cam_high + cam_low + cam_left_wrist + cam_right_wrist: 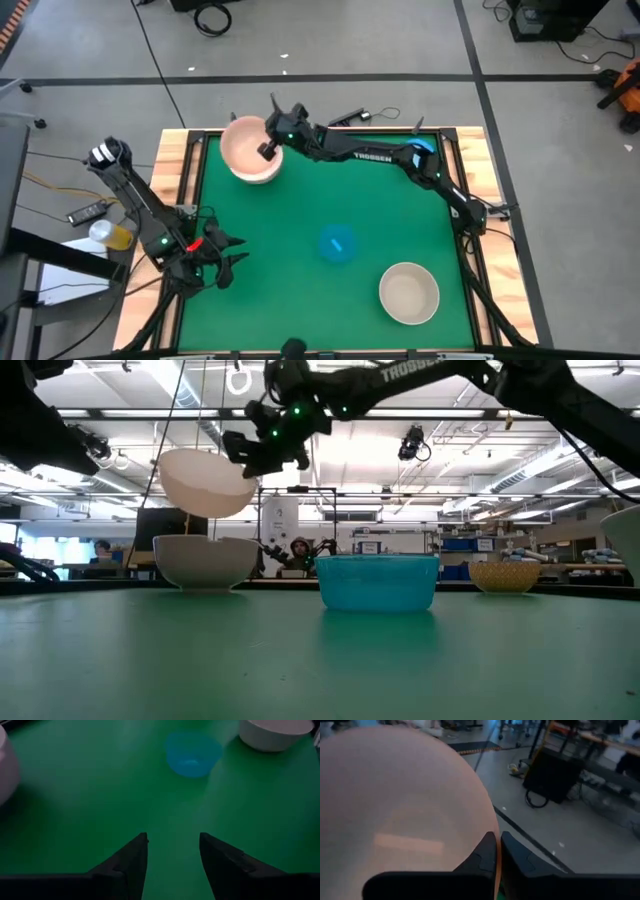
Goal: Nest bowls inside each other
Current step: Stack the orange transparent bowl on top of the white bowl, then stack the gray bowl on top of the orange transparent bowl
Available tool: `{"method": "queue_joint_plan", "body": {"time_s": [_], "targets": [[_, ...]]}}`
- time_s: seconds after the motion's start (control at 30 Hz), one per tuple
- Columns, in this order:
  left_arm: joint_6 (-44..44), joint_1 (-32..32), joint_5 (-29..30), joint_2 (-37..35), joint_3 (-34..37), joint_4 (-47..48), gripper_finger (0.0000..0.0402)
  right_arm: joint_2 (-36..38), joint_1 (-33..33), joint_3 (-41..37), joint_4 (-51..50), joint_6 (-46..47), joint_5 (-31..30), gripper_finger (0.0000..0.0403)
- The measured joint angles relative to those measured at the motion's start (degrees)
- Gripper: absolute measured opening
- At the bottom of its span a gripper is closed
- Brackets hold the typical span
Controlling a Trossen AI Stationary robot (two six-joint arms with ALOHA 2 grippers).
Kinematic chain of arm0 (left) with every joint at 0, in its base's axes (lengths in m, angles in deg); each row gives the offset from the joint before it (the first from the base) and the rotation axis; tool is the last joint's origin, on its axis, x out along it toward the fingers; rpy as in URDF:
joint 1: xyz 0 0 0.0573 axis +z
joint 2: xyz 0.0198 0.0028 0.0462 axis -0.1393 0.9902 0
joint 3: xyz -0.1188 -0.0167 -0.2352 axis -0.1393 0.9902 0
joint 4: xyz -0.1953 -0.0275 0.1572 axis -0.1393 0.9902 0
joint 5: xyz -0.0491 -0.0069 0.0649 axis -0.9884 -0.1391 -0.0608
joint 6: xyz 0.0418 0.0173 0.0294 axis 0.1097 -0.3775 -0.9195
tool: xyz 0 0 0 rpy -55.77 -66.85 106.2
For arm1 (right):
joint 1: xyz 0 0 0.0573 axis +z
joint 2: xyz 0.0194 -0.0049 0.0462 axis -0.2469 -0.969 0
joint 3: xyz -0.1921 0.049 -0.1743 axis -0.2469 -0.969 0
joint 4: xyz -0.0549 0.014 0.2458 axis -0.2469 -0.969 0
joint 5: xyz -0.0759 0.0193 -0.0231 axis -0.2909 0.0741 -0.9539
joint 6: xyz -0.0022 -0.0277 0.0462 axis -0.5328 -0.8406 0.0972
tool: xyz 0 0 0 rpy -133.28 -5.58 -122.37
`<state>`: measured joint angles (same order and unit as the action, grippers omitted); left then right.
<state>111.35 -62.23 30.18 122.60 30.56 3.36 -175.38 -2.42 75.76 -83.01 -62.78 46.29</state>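
Note:
A large beige bowl [245, 145] hangs tilted at the table's far left with my right gripper [268, 150] shut on it. It hovers over a white bowl [205, 560] that rests on its base on the green mat. A small blue bowl [338, 243] stands on its base mid-table. Another beige bowl [409, 292] stands near the right front. My left gripper [172, 850] is open over the mat at the near left, with nothing between its fingers. My right gripper pinches the beige bowl's rim [493, 830] on the side toward the table's right, with one finger [482, 857] inside the bowl and the other outside. The fingers reach in from the right, slanting slightly down. The bowl is lifted clear and tilted, above the white bowl.
The green mat [300, 210] lies open between the bowls. A black frame [175, 170] borders the mat. A yellow bottle [110, 235] and cables lie off the table to the left. In the low view the room shows behind, with people seated far off.

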Motion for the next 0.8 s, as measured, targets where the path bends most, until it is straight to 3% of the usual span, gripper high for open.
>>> {"method": "queue_joint_plan", "body": {"time_s": [0.37, 0.8], "targets": [[0.3, 0.9, -0.3, 3.4, 0.0, 0.1, 0.0181, -4.5, -3.1, -0.5, -1.9, 6.7, 1.4, 0.0045], [0.1, 2.4, -1.8, 3.4, 0.0, 0.8, 0.0181, -4.0, -3.4, -0.5, -11.2, 13.4, 18.2, 0.0191]]}}
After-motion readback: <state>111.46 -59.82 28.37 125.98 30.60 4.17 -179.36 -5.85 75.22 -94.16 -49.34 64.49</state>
